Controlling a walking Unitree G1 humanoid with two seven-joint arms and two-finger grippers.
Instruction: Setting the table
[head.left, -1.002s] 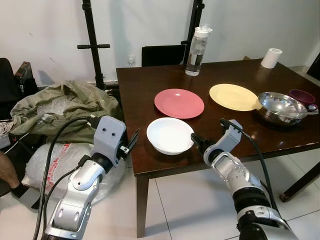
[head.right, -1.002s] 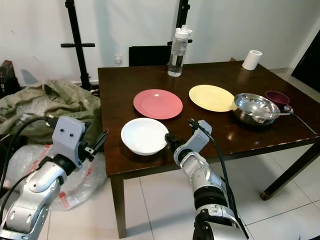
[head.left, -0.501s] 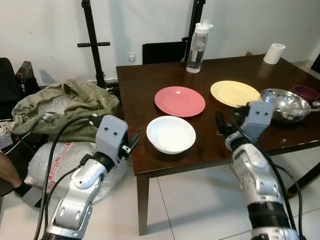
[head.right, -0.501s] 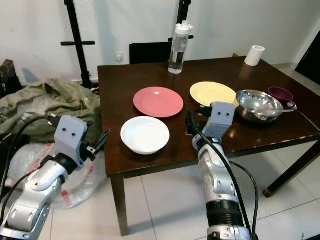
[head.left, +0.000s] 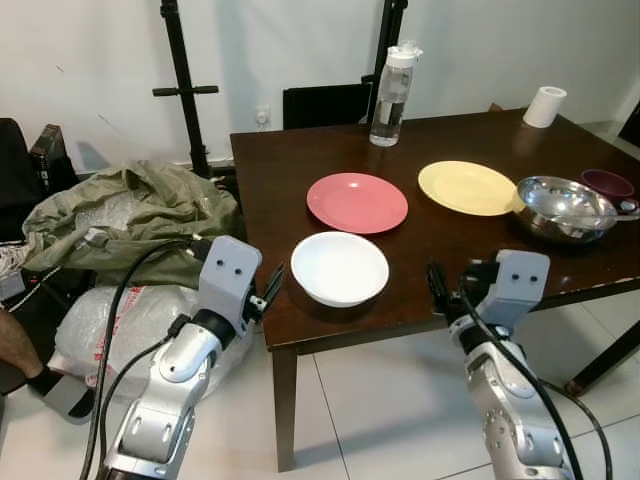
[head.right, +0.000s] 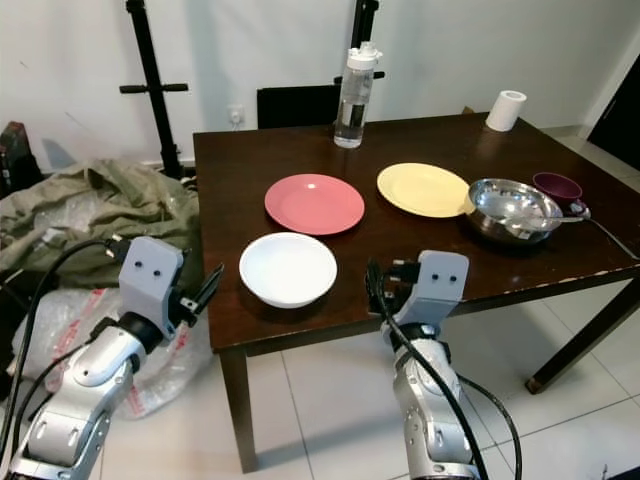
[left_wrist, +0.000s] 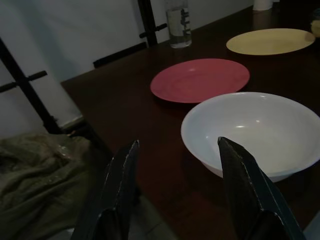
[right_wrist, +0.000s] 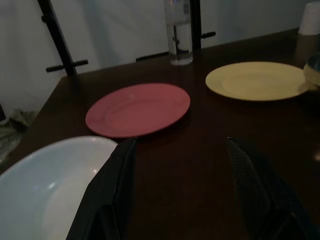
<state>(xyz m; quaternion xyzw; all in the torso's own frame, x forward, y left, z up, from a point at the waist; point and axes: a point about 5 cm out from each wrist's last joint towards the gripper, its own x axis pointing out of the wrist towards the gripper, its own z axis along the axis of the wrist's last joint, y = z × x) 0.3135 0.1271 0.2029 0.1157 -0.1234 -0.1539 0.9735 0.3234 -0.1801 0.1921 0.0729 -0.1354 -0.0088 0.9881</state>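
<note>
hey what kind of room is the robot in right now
Probably a dining area in a home. A dark wooden table holds a red plate, a yellow plate, a white bowl and a water bottle, with a chair against a white wall and tiled floor.

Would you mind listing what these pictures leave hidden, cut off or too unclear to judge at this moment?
- Steel bowl: the utensil lying in it is too small in the eye views to name; in the right wrist view the frame edge cuts the bowl to a sliver.
- Maroon cup: its contents are hidden by its own rim.
- Water bottle: its top is cut off by the upper edge in both wrist views.
- Person's leg: cut by the left eye view's edge.
</note>
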